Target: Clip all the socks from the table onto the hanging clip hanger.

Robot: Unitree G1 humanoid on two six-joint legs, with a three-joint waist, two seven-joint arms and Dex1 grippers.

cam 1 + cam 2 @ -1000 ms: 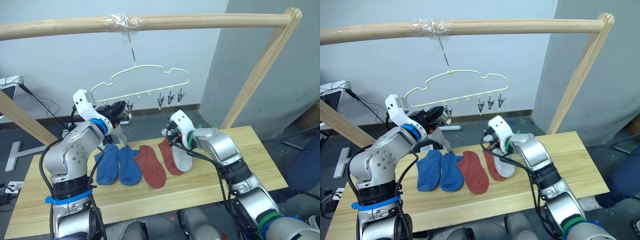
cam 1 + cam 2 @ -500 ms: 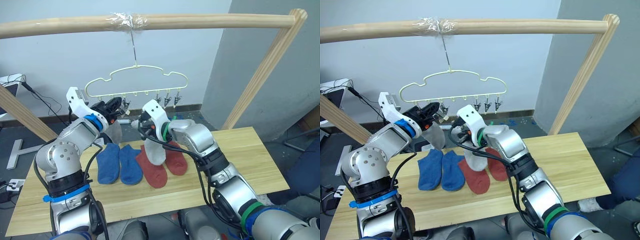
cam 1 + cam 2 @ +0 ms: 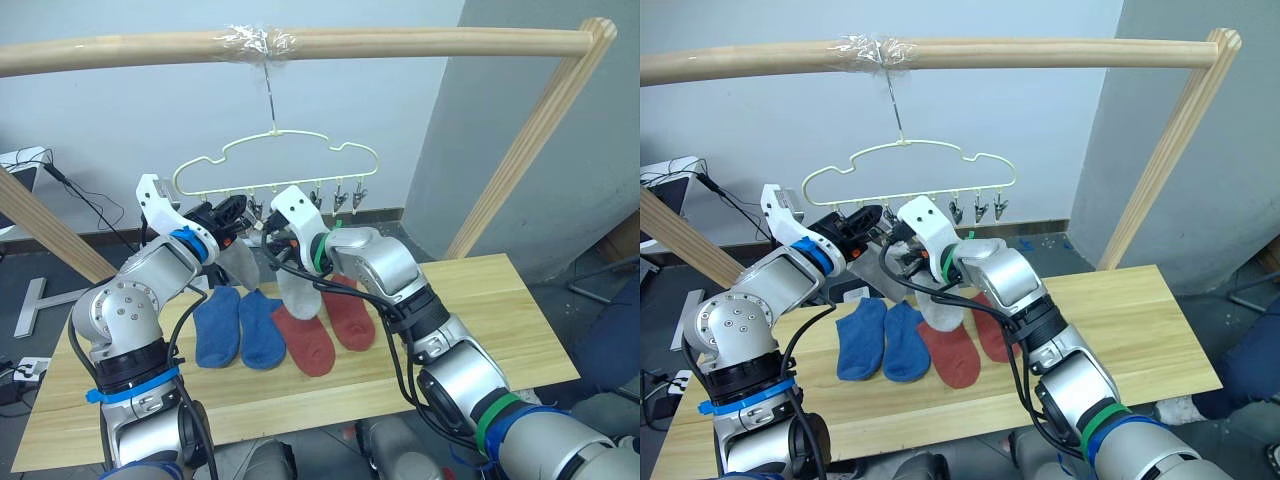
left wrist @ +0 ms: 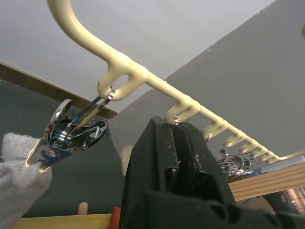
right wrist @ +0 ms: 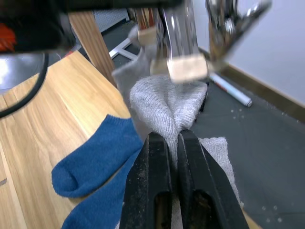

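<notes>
The cream clip hanger (image 3: 277, 159) hangs by its hook from the wooden pole. My left gripper (image 3: 238, 213) is shut on the second clip (image 4: 175, 125) from the hanger's left end. The end clip (image 4: 75, 130) beside it grips one grey sock (image 3: 239, 264). My right gripper (image 3: 270, 238) is shut on the other grey sock (image 3: 298, 291), holding its bunched top (image 5: 167, 104) just under the clips, close to the left gripper. Two blue socks (image 3: 238, 328) and two rust-red socks (image 3: 327, 328) lie flat on the table (image 3: 480, 300).
The round pole frame (image 3: 400, 42) crosses overhead, with slanted posts at the right (image 3: 520, 140) and left (image 3: 45, 235). Three free clips (image 3: 339, 196) hang toward the hanger's right end. Cables and floor clutter sit behind the table's left side.
My right gripper has lifted the grey sock off the table and carried it left and up to the clips by the left gripper. The left gripper stays at the hanger.
</notes>
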